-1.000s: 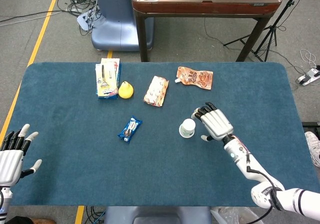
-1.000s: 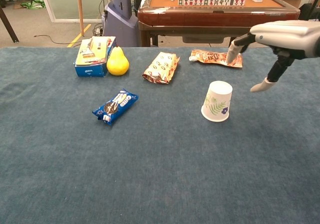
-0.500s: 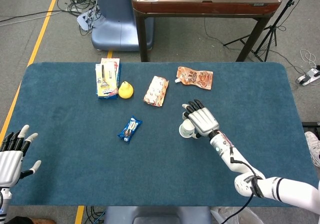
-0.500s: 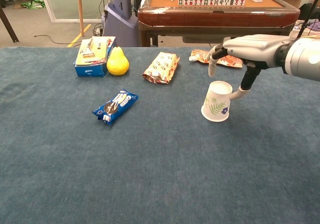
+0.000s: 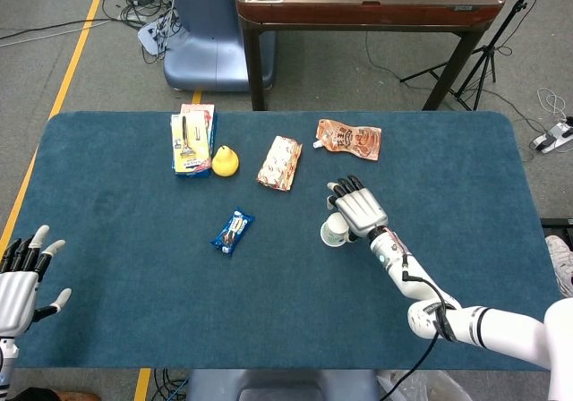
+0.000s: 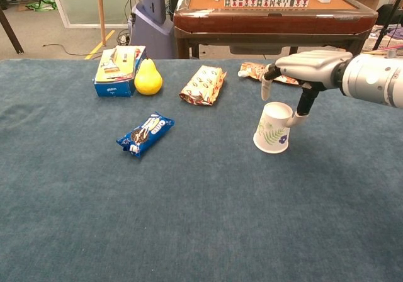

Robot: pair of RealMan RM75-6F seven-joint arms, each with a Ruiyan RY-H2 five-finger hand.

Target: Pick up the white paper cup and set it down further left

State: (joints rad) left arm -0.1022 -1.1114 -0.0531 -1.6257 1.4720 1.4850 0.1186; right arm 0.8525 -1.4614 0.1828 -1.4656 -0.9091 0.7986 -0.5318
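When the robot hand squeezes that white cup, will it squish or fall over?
Probably squishes easily: the white paper cup looks thin-walled. It likely tips easily too, standing upside down and seemingly tilted. The right robot hand should grip gently.

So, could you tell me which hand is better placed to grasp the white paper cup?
The right hand. It sits directly over the white paper cup, thumb beside the cup's base, fingers spread above it. The left hand is open at the table's far left edge.
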